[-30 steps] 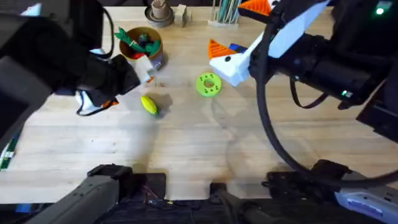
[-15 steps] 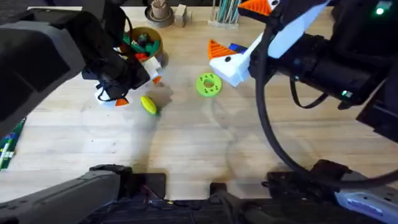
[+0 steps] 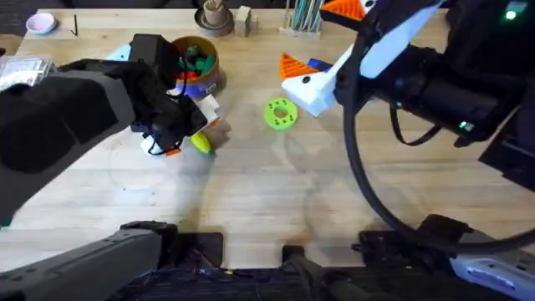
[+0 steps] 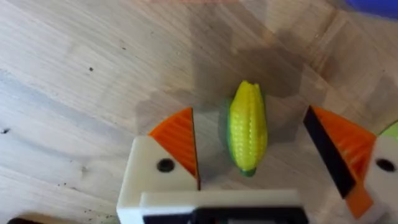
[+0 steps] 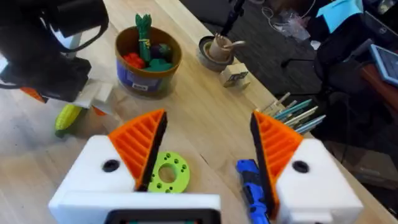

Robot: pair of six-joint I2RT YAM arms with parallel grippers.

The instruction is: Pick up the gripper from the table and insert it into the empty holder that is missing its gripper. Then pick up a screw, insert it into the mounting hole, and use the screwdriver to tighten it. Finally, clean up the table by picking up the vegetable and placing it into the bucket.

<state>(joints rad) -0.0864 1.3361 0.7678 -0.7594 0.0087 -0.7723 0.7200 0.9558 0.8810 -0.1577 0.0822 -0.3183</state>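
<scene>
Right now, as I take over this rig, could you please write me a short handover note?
Left hand: open, low over the table, its orange pads either side of the vegetable, not closed on it.
Right hand: open, holding nothing, raised above the lime-green ring and the screwdriver.
The bucket stands just beyond the left hand and already holds red and green toy vegetables.
Done: the left hand is lined up on the vegetable.
Left: close on it, lift it, drop it into the bucket. I cannot tell from these views whether the insert and screw steps are finished.

Pale wood-grain table, dark floor beyond — cluttered room edge
</scene>
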